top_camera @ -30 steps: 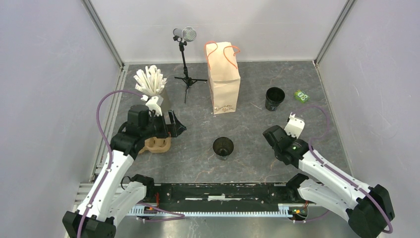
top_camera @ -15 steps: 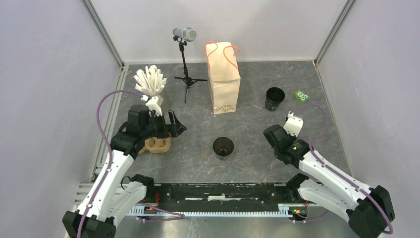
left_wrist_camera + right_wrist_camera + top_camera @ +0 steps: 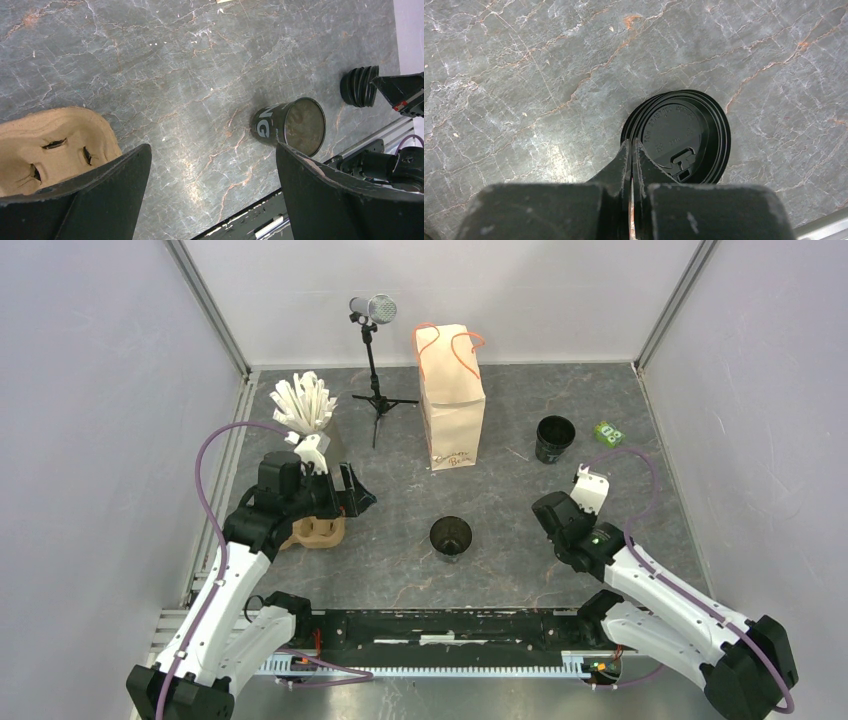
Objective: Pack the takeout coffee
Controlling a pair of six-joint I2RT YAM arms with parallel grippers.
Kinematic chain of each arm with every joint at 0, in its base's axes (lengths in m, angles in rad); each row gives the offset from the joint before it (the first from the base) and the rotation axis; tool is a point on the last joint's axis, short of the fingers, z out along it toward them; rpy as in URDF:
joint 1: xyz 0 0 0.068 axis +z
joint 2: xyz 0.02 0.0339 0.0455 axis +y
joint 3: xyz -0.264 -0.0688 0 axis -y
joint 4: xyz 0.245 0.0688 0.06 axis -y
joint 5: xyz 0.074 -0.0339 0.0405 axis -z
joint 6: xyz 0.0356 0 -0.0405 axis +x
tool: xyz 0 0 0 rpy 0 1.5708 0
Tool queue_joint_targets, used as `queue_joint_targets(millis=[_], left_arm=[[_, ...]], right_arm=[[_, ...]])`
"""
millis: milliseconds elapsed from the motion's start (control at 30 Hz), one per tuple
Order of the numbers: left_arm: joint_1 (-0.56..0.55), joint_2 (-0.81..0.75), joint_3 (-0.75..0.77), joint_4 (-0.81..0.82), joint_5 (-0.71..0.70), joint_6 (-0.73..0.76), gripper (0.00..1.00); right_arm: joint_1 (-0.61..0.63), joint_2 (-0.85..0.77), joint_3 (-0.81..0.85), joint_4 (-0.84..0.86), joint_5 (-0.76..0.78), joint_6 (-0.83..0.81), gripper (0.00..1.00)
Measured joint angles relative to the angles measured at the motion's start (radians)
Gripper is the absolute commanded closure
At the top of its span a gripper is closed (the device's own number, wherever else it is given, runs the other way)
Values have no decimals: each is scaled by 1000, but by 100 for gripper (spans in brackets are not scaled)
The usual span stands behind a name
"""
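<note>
Black lid [image 3: 684, 135], hidden overhead, shows by the pressed-together right pincer [image 3: 631, 145]; left pincer [image 3: 212, 150] spread.

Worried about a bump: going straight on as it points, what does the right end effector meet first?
Shut, the right end effector would likely meet the rim of the black lids; depth unclear.

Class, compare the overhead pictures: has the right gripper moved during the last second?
Barely: the right gripper has stayed almost in place in the overhead view, near the black lid stack, which stayed put.
</note>
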Motion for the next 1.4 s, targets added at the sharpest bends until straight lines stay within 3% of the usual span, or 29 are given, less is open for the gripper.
queue_joint_targets(millis=[167,200,267,300,367,800,900,1000,1167,1400], left_arm=[[0,0,0,0,0,0,0],[0,0,0,0,0,0,0],[0,0,0,0,0,0,0],[0,0,0,0,0,0,0],[0,0,0,0,0,0,0],[0,0,0,0,0,0,0],[0,0,0,0,0,0,0],[0,0,0,0,0,0,0],[0,0,0,0,4,0,0],[0,0,0,0,6,0,0]], right_arm=[[0,-4,0,2,9,-9,100],[0,-4,0,2,11,-12,98],[0,-4,0,2,15,-16,85],[0,-4,0,2,16,-17,84],[0,-4,0,2,18,-23,100],[0,-40,0,15,27,-31,99],[-3,-40,0,16,32,-36,60],[-10,-43,2,11,53,-24,58],[-44,-72,37,-24,90,60,43],[-122,-68,84,-16,60,131,46]])
